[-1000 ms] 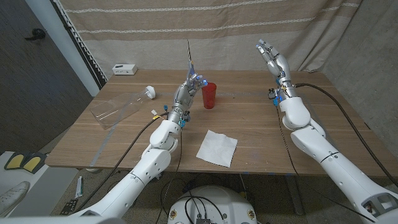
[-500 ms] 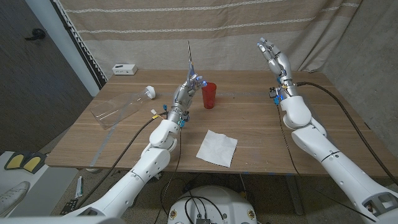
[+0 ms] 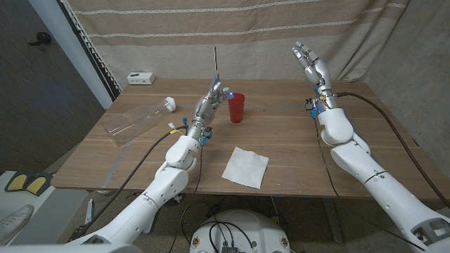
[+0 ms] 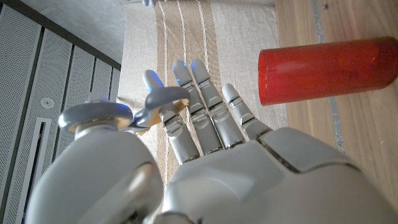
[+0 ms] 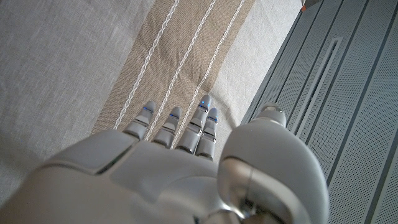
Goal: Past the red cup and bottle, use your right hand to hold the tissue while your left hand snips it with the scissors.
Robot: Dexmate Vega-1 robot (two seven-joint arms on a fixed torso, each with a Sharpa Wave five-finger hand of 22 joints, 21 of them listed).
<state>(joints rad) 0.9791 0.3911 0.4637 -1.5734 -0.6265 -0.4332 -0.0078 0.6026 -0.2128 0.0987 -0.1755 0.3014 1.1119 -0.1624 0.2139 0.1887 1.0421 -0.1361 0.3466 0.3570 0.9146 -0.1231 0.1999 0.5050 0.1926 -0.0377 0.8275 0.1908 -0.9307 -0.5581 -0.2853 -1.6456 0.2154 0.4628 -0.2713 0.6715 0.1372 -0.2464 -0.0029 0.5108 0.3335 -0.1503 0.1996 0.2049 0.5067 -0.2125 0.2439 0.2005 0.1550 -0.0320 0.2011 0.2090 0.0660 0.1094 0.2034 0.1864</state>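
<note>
Left hand (image 3: 213, 99) fingers clamped on scissors (image 3: 216, 65), blades upright; right hand (image 3: 310, 62) raised, fingers apart, empty; tissue (image 3: 245, 166) at 6 o'clock of red cup (image 3: 236, 107).

arms: glossy white rounded shells, bulbous joints | left hand (image 3: 211, 102): silver-grey segmented fingers, blue-lit tips | right hand (image 3: 311, 65): same grey metal, blue-lit tips | wrists: small coloured connectors | cables: black, trailing along both forearms
</note>
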